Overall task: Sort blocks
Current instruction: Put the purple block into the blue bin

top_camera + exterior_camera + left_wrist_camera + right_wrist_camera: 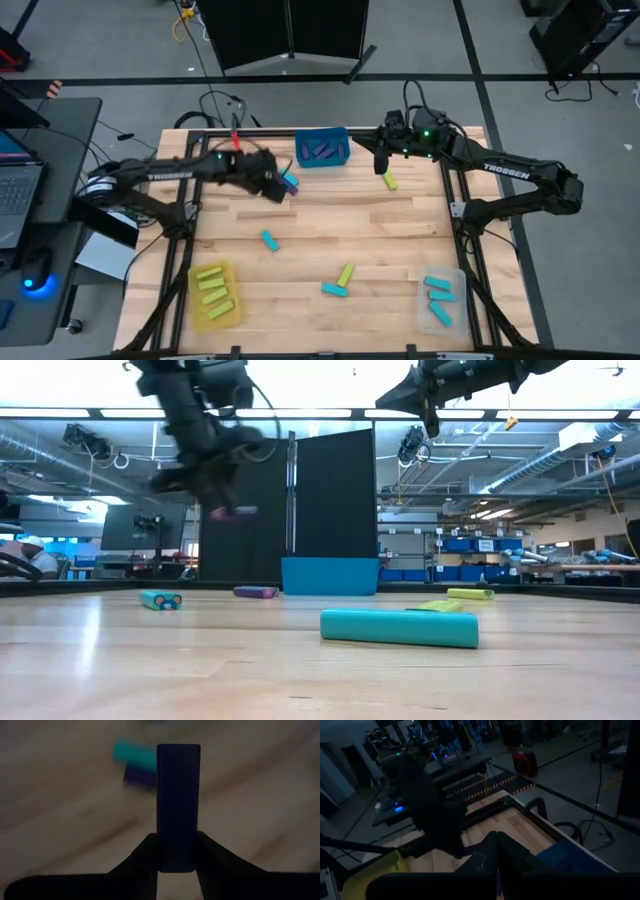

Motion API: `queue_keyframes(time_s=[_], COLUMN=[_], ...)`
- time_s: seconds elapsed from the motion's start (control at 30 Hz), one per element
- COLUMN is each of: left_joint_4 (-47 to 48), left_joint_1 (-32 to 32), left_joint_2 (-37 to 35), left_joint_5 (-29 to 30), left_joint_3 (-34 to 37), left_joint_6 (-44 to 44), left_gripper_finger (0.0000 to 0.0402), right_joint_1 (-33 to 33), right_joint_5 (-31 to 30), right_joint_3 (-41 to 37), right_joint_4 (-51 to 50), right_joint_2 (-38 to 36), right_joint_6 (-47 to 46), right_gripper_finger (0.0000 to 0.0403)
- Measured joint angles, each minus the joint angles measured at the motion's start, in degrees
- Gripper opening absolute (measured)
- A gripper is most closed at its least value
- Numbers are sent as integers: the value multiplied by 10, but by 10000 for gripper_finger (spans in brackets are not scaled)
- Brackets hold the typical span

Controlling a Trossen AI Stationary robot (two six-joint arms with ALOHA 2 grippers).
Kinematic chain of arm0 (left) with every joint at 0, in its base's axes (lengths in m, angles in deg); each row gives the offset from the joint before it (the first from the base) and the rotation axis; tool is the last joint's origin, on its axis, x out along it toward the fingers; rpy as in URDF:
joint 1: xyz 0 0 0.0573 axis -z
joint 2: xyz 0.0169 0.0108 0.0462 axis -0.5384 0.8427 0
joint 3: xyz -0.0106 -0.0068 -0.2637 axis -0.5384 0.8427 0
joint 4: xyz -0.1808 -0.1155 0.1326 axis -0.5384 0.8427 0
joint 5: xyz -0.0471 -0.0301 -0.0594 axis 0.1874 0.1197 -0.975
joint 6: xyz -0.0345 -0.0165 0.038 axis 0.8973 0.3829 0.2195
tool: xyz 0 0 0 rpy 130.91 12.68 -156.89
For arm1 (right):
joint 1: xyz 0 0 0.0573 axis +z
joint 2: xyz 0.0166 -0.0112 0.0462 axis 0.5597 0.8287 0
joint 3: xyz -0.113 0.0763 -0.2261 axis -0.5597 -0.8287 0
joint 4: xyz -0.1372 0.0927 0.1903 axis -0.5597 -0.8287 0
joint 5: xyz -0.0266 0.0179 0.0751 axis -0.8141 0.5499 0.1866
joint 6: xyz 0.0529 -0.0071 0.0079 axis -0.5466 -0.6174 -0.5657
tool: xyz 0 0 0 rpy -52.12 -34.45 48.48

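My left gripper (272, 190) hangs over the table's far left part, shut on a purple block (177, 795) that also shows raised in the low view (232, 513). Below it, a purple block (291, 182) and a cyan one (131, 752) lie together on the table. My right gripper (380, 163) is shut and holds nothing, high up beside the blue bin (322, 147). A lime block (389, 181) lies just near of it. More blocks lie loose: cyan (269, 240), lime (345, 273), cyan (334, 290). My left gripper pinches the purple block between its two fingers (145, 852) at the block's near end (177, 862). The rest of the block sticks out past the fingertips. It is lifted clear of the table.
The blue bin at the far edge holds purple blocks. A yellow bin (213, 295) at the near left holds lime blocks, and a clear bin (440, 300) at the near right holds cyan ones. The table's middle is wood with loose blocks on it. Metal frame rails run along the table's sides.
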Motion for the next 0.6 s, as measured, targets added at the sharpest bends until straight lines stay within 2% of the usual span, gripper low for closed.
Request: queue_keyframes(time_s=[0.27,0.47,0.6], left_joint_4=[-40,-26,-10], left_joint_1=[-82,-110,-127], left_joint_2=[129,263,343], left_joint_5=[-34,-68,-89], left_joint_3=[-162,-293,-353], left_joint_6=[-35,-85,-114], left_gripper_finger=[100,100,100], right_joint_1=[0,0,2], right_joint_5=[0,0,0], right_joint_3=[0,0,0], right_joint_4=[2,2,2], right_joint_2=[0,0,0], right_joint_6=[-22,-48,-58], right_gripper_finger=[12,12,12])
